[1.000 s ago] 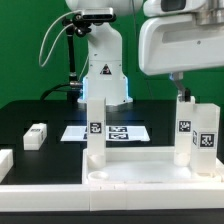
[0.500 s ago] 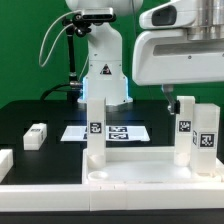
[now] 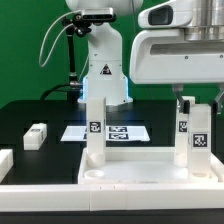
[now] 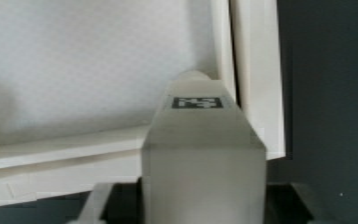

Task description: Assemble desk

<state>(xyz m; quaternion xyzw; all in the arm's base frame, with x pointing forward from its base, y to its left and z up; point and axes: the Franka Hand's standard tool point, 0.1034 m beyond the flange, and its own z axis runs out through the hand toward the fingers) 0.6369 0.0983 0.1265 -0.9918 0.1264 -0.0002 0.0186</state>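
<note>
The white desk slab [image 3: 130, 168] lies at the front, and its raised rim [image 4: 247, 60] runs past my gripper in the wrist view. One tagged leg post [image 3: 95, 130] stands upright on the slab towards the exterior view's left. Two more posts [image 3: 184, 135] [image 3: 203, 138] stand close together on the exterior view's right. My gripper [image 3: 181, 97] hangs over the nearer of those two. In the wrist view that leg post [image 4: 199, 150] fills the space between my dark fingers, with the gripper [image 4: 199, 205] shut on it.
A loose white leg post [image 3: 36, 136] lies on the black table at the exterior view's left. The marker board [image 3: 118, 132] lies flat behind the slab. A low white rail [image 3: 5, 160] sits at the front left. The robot base [image 3: 103, 70] stands at the back.
The wrist has shifted slightly above the posts on the exterior view's right and come down. The jaws have closed in on the leg post.
</note>
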